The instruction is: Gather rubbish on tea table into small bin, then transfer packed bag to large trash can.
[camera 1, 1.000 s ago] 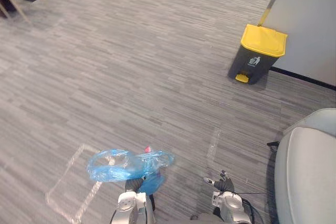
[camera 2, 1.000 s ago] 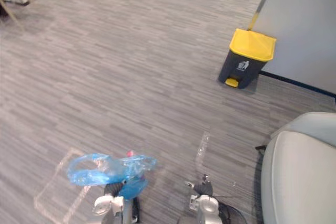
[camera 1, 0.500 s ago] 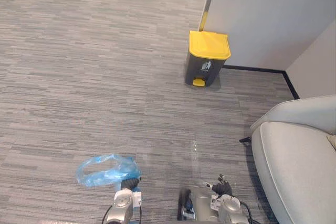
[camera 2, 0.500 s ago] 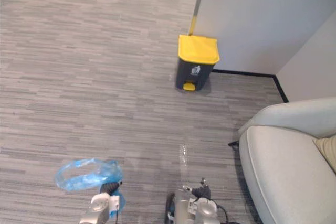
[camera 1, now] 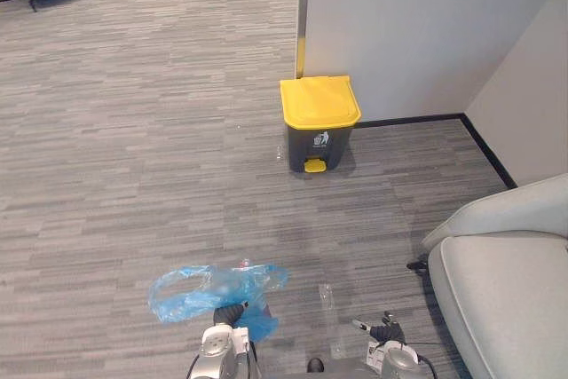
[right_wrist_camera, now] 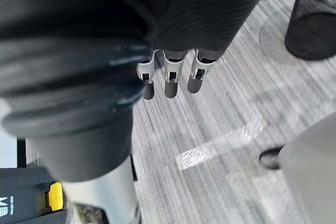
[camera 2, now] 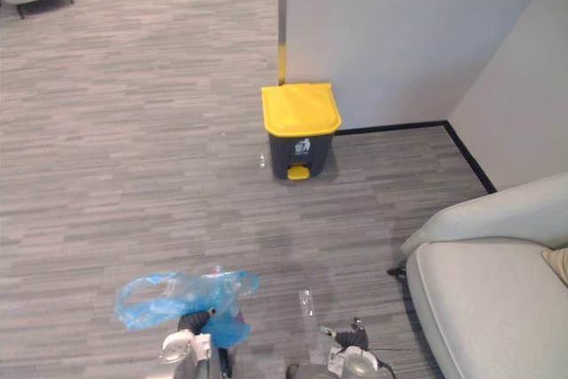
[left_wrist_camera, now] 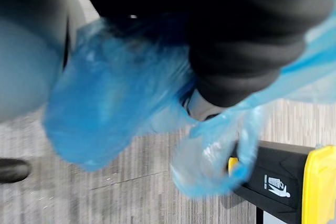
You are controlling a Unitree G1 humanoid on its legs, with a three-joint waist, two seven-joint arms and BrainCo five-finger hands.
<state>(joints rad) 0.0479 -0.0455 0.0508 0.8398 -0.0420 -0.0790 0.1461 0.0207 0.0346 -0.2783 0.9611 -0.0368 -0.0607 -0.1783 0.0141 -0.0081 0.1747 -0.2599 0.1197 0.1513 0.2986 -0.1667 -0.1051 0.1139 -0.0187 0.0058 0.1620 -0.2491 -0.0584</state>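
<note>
Grey carpet floor (camera 1: pixel 133 130) runs to a partition. Well short of the yellow-lidded trash can (camera 1: pixel 318 122), the left hand (camera 1: pixel 229 314) fingers grip the blue rubbish bag (camera 1: pixel 209 286), carried clear for dumping. The view has swung, centring the can. Right hand (camera 1: pixel 382 333) hangs slack-fingered, empty.

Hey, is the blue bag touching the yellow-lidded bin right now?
Apart. The left eye view shows the bag, held in the left hand, with a broad stretch of bare floor between it and the bin.
</note>
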